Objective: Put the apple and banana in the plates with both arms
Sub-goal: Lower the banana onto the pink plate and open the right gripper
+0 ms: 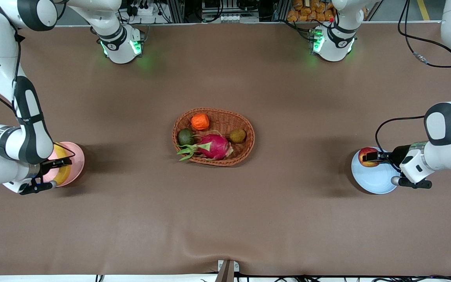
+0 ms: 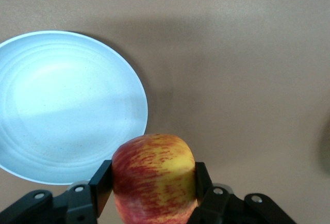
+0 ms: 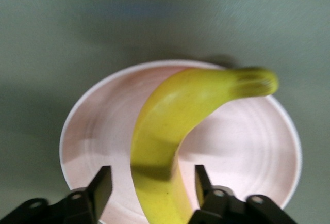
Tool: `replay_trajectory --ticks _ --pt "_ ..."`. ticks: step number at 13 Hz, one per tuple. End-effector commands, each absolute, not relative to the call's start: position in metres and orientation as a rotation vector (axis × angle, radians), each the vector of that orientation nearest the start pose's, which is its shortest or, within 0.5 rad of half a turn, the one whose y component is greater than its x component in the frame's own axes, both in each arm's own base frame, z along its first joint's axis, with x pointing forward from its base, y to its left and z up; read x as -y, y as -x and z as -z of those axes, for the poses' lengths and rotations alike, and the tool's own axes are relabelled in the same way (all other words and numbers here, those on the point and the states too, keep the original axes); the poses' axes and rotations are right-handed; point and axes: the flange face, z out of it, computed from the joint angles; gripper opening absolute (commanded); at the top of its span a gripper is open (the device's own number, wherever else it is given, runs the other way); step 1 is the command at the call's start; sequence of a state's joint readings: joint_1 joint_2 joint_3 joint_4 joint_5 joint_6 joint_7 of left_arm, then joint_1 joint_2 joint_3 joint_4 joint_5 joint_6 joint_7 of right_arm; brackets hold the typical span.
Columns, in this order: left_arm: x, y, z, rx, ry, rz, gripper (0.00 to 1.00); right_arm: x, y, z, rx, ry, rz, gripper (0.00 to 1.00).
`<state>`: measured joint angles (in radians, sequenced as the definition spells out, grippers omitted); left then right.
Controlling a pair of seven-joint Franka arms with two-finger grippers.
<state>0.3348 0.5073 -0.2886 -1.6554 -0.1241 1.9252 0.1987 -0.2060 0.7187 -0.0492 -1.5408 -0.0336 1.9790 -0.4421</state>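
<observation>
My left gripper (image 1: 371, 157) is shut on the red and yellow apple (image 1: 367, 156), gripped between both fingers in the left wrist view (image 2: 153, 178). It holds the apple over the rim of the pale blue plate (image 1: 374, 178) on the side toward the basket; the plate shows bare in the left wrist view (image 2: 62, 105). The yellow banana (image 1: 63, 170) lies in the pale pink plate (image 1: 76, 160). My right gripper (image 1: 55, 173) is open astride it. In the right wrist view the banana (image 3: 175, 126) has a gap to each finger over the pink plate (image 3: 247, 146).
A brown wicker basket (image 1: 245, 129) stands mid-table. It holds an orange ridged fruit (image 1: 200, 122), a dark green fruit (image 1: 186, 137), a magenta dragon fruit (image 1: 214, 146) and a small brown fruit (image 1: 237, 135). Brown cloth covers the table.
</observation>
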Motion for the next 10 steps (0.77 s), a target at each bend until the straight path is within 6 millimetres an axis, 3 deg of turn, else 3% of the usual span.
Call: replay_trajectory --ticks 1,3,7,10 --pt "-0.044 -0.652 -0.315 -0.162 3.437 -0.294 0.0 0.17 -0.674 -0.243 0.362 3.084 -0.355 1.0" --pt "-0.049 -0.651 -0.308 -0.136 3.46 -0.307 0.0 0.162 -0.679 -0.274 0.372 3.089 -0.307 1.0" --pt "-0.059 -0.65 -0.292 -0.136 3.516 -0.326 0.0 0.134 -0.671 -0.4 0.418 3.108 -0.18 1.0" --pt "-0.073 -0.649 -0.279 -0.206 3.575 -0.305 0.0 0.097 -0.655 -0.45 0.468 3.089 -0.189 1.0"
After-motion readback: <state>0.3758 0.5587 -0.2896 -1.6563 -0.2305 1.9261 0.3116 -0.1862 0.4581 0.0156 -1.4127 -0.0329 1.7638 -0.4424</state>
